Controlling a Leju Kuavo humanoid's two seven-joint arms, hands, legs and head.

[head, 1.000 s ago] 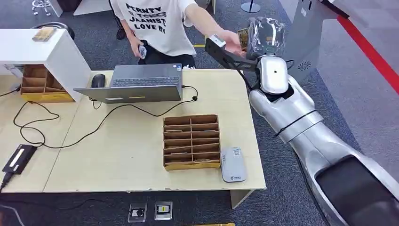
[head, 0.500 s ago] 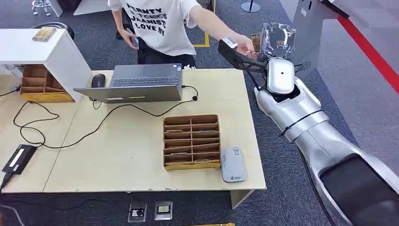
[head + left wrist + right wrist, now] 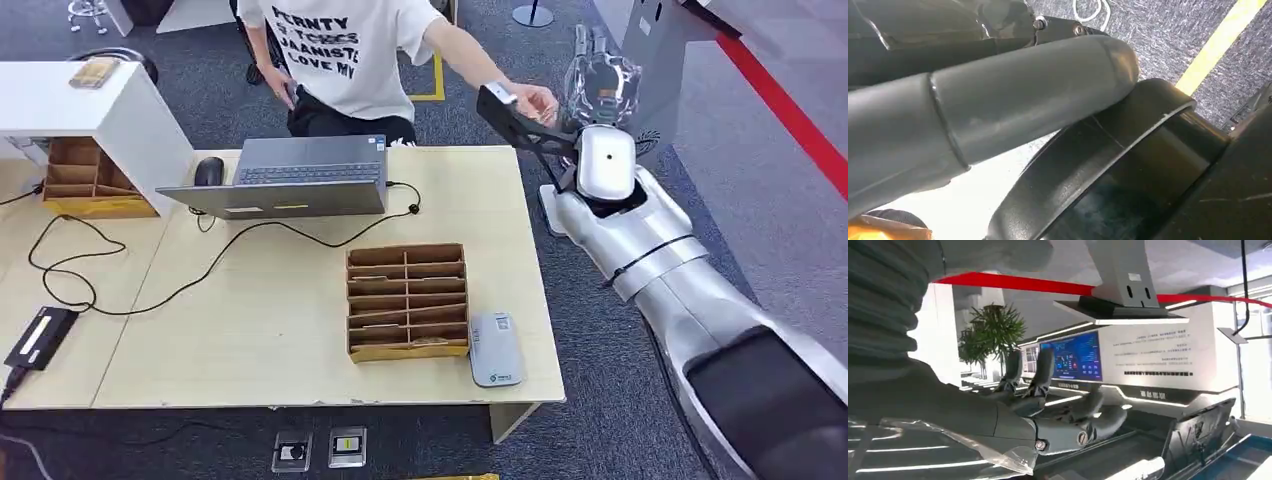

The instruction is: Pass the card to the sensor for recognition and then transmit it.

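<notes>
In the head view the right robot hand (image 3: 598,78) is raised past the far right corner of the tabletop (image 3: 250,330), fingers upright and spread under a clear plastic cover, with a person's hand (image 3: 537,101) just beside it. This looks like the hand-over that closes the task. To do it well, the arm should hold steady and the fingers stay loose until the person's hand has drawn clear, with no swing back across the laptop (image 3: 300,175). I cannot make out the card itself; no card shows between the fingers, and it may be inside the person's hand. The grey sensor (image 3: 496,350) lies well apart, at the near edge beside the cardboard organiser (image 3: 407,300). In the left wrist view the left robot hand (image 3: 1023,100) appears as a thick grey thumb, and I cannot tell whether it is clenched or released. In the right wrist view the right robot hand (image 3: 1048,415) reaches out with its fingers (image 3: 1098,415) extended and apart, released, grasping nothing.
</notes>
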